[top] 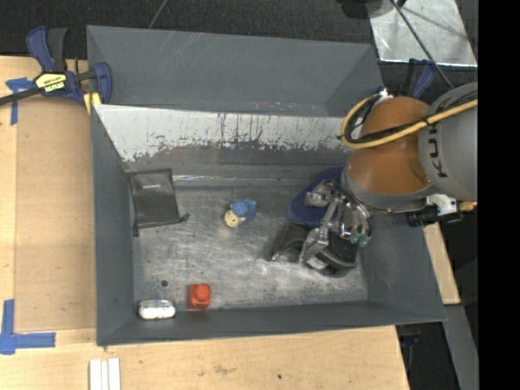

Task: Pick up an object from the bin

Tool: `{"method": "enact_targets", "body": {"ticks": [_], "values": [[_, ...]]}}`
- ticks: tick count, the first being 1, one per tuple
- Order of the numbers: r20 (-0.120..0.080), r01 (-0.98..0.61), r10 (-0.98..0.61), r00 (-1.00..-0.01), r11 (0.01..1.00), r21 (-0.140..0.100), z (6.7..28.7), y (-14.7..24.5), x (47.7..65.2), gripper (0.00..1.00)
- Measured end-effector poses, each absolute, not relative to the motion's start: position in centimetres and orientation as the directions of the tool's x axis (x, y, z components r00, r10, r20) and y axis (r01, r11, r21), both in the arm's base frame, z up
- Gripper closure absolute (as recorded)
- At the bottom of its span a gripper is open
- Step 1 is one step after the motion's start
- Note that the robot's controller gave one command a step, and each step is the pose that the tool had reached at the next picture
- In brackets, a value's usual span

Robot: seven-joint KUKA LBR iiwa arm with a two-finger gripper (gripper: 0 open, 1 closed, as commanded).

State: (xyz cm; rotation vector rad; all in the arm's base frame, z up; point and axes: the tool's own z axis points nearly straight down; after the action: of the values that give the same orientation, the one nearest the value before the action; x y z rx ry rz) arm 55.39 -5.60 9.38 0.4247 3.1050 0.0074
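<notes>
Camera view: gripper (327, 252) sits low in the bin (110, 250), and I cannot tell whether it is open or closed. A black object (286, 242) crowds it on the side toward the bin's middle, a dark blue object (303, 207) lies just behind it, and a small blue toy (240, 212) lies farther off.

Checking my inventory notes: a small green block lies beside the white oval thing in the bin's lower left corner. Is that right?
Not quite: the block is red, not green. The camera view shows it lying beside the white oval thing in the bin's lower left corner.
</notes>
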Motion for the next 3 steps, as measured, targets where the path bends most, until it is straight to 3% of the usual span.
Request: {"method": "enact_targets", "body": {"ticks": [1, 2, 3], "values": [[-0.011, 0.372, 0.372, -0.928, 0.928, 0.022, 8.88, -6.20, 54.80, 0.00], [-0.003, 0.539, 0.539, -0.842, 0.842, 0.019, 7.99, -5.98, 55.15, 0.00], [-0.011, 0.540, 0.541, -0.841, 0.841, 0.021, 8.24, -6.13, 55.36, 1.00]]}}
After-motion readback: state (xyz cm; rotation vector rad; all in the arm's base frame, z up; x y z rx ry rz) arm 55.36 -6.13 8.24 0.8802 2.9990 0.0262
